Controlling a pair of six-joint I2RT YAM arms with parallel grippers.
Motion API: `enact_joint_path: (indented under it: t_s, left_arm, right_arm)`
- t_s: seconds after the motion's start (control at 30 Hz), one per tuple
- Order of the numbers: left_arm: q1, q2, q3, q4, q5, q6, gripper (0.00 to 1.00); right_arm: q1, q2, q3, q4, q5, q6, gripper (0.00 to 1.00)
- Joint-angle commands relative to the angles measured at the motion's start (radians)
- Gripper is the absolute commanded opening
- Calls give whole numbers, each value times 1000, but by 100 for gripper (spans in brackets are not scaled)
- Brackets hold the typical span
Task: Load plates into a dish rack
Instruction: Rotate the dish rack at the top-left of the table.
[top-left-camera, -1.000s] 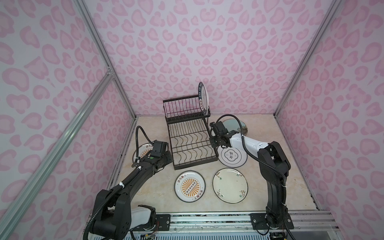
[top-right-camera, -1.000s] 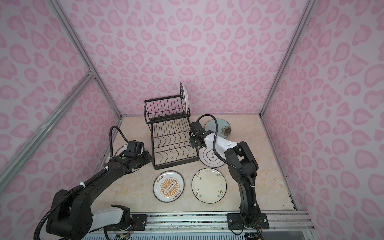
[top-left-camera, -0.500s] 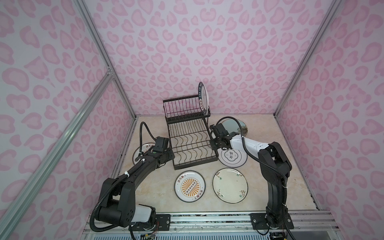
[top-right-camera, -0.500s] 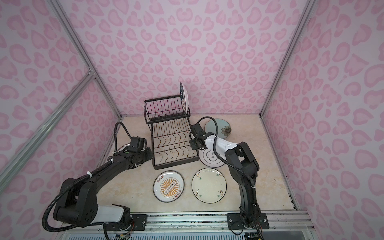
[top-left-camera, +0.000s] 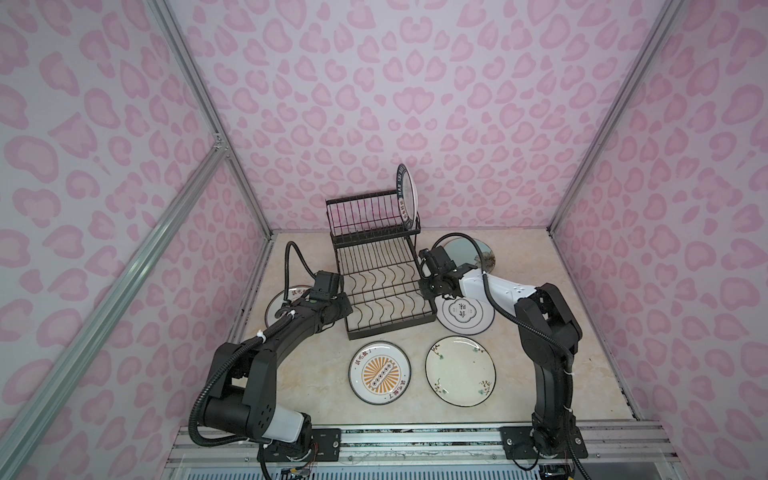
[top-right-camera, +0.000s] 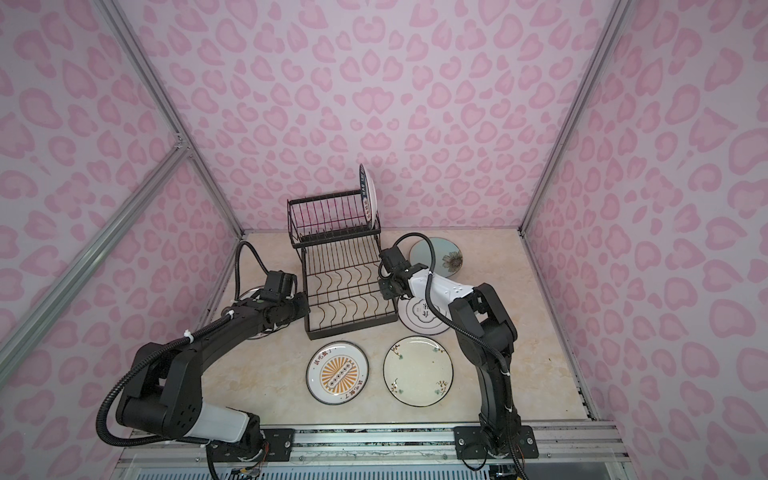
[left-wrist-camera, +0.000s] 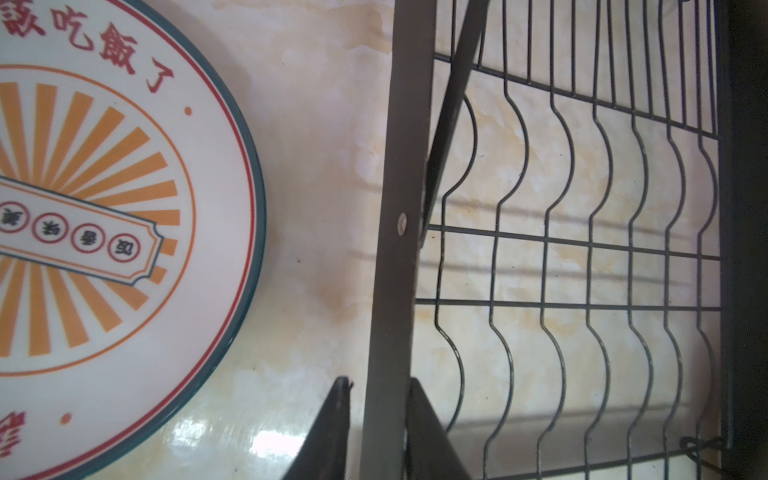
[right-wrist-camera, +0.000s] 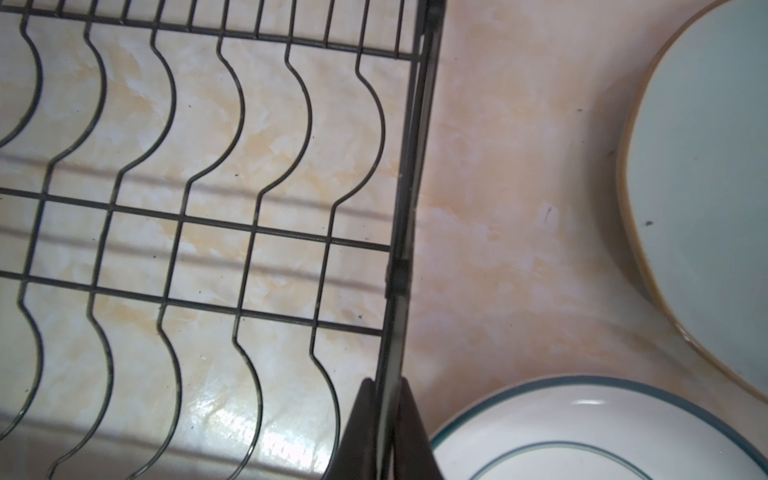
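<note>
The black wire dish rack stands mid-table, and a navy-rimmed plate is upright in its raised tier. My left gripper is closing round the rack's left side bar, next to a sunburst plate. My right gripper is shut on the thin right side bar. That gripper is above the edge of the quatrefoil plate, with the blue-green plate beyond it. Flat in front of the rack are another sunburst plate and a floral plate.
Pink patterned walls with aluminium posts close in the table on three sides. The arm bases sit on a rail along the front edge. The rack's lower tray holds nothing.
My left gripper has moved right from over the sunburst plate to the rack's left bar and is closing round it. My right gripper has closed on the right bar, its arm hardly moving.
</note>
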Motion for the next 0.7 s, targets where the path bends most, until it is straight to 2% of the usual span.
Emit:
enact_joint_path:
  t_s: [0.0,0.23,0.67]
  left_arm:
    - [1,6,7,13,-11,4,21]
    - [1,3,4,10,-5,1,11]
    - [2,-46,-12,-19,-16,4,7]
  right_arm:
    - [1,20,6,-6,-1,-28,7]
    - [1,30,6,-5,-9,-36,5]
    - [12,80,110,-11,-54,-52,3]
